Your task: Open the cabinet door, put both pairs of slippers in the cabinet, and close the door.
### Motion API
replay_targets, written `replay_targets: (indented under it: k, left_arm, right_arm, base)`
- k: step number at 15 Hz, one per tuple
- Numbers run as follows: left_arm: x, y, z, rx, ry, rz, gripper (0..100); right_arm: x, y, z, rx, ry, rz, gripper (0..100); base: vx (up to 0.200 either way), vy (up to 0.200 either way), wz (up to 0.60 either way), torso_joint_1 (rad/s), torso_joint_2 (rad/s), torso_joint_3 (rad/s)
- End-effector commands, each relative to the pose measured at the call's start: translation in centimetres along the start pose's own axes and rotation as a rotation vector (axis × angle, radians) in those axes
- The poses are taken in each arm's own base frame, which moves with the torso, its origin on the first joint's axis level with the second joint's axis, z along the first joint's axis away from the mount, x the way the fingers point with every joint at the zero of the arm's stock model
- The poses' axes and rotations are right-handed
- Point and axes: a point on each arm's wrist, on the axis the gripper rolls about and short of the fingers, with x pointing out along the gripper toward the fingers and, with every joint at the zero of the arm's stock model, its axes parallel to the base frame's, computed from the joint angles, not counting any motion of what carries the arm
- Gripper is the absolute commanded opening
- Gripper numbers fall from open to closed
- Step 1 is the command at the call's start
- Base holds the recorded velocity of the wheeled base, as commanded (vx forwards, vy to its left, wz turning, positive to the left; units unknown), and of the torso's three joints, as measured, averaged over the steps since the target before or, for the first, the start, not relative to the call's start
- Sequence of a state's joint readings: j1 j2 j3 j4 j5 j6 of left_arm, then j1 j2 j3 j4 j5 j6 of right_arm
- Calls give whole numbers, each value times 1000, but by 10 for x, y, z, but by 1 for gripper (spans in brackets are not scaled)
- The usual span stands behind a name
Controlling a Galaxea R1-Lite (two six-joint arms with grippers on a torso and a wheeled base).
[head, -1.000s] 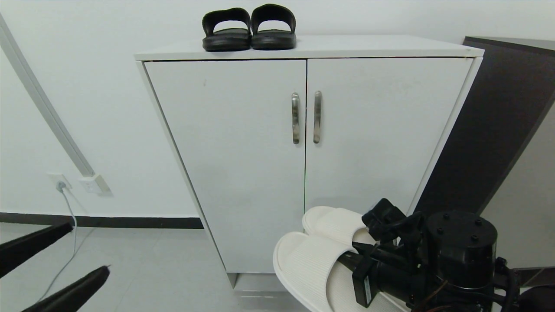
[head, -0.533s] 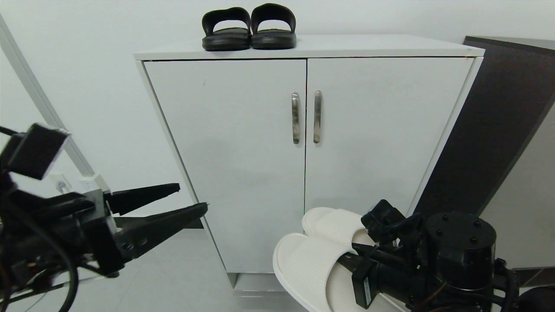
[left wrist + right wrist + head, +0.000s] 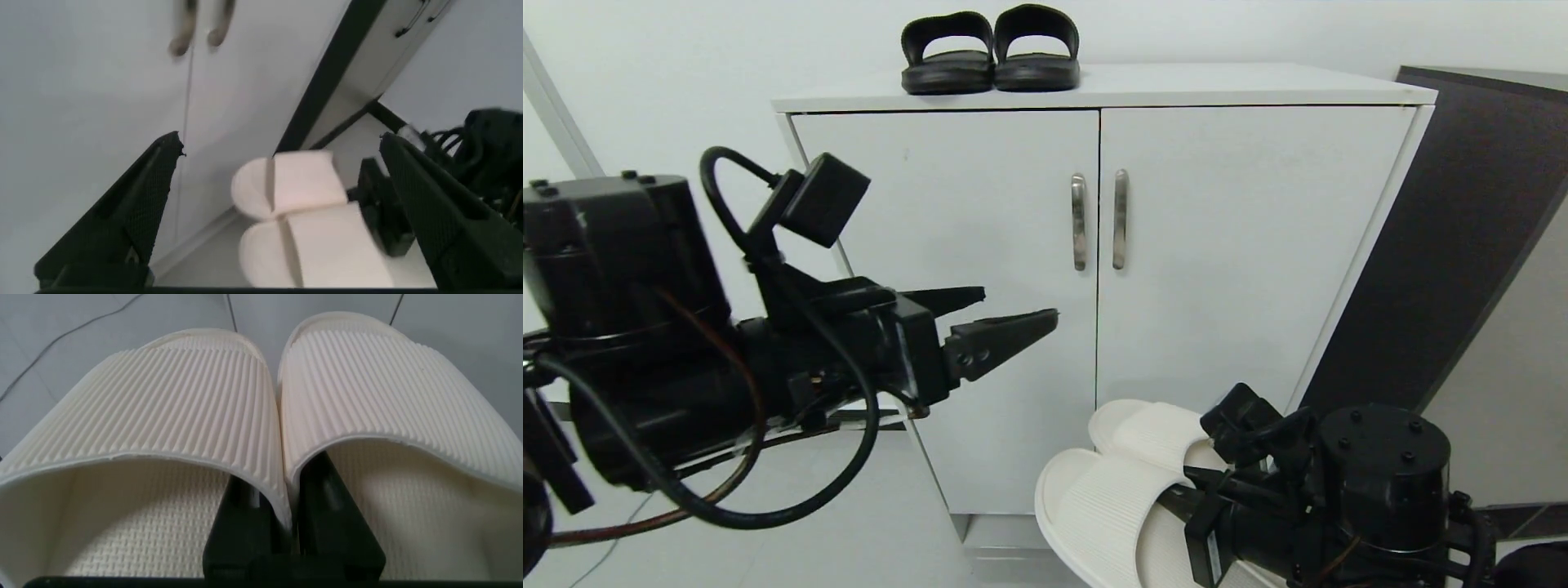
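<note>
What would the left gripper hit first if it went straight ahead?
Probably the cabinet's closed right door, below its handle. Nothing seems to stand between it and the left gripper, though depth is unclear.

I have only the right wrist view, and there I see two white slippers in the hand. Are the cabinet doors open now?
Observer: No, the left door and the right door are both shut.
Operator: My right hand grips the white slippers. Where is the left hand?
Observer: The left hand is open, in front of the left door, lower than the handles.
Operator: And the second pair?
Observer: The black slippers stand on top of the cabinet, above the left door.
</note>
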State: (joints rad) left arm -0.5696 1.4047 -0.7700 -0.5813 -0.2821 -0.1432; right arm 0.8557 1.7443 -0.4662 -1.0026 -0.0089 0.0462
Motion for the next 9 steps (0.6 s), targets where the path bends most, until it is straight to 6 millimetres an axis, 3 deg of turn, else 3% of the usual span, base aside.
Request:
replay_targets:
  k: [1, 3, 4, 7, 9]
  left_arm:
    - [28, -8, 6, -22, 2, -55, 100]
    - [40, -21, 16, -47, -21, -112, 100]
    - [56, -27, 24, -54, -37, -145, 100]
    - [93, -24, 26, -51, -29, -201, 100]
    - [107, -21, 28, -66, -8, -260, 100]
  right_arm:
    - [-1, 0, 0, -1, -1, 3, 0]
    - [-3, 0, -1, -2, 4, 3, 0]
    - [-3, 1, -1, -5, 4, 7, 0]
    - [-3, 3, -2, -3, 7, 30, 0]
    - [-4, 3, -3, -3, 13, 34, 0]
  base:
    - [0, 0, 0, 0, 0, 0]
    - [0, 0, 0, 0, 0, 0]
    - [0, 0, 0, 0, 0, 0]
    - [0, 0, 0, 0, 0, 0]
    - [0, 0, 0, 0, 0, 0]
